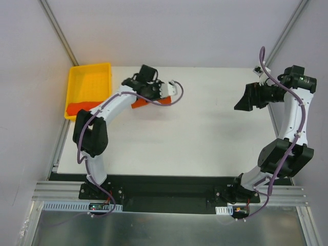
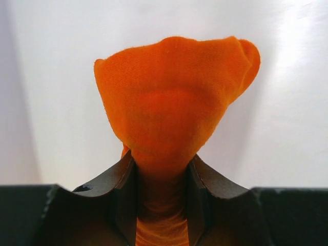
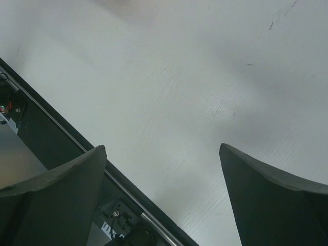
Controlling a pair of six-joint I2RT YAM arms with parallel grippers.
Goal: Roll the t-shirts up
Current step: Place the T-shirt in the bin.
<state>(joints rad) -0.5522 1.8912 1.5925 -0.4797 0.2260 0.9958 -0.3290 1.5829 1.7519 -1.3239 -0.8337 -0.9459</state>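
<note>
White table (image 1: 205,138), matte top, few small dark scuffs (image 3: 271,23). Plain pale grey walls (image 1: 179,31) behind far edge and along both sides. Slanted metal post (image 1: 57,31) at far left corner, second post (image 1: 289,28) at far right corner. Black strip (image 1: 169,187) along near edge, silver rail (image 1: 54,192) crossing it, dull metal sheet (image 1: 164,228) nearer still. Light soft, even; faint shadows on table top.

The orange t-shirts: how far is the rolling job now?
Done: one rolled orange t-shirt lies in the yellow plastic tray. In hand: the left gripper pinches one bunched orange cloth t-shirt. The right gripper is open, holding nothing.
</note>
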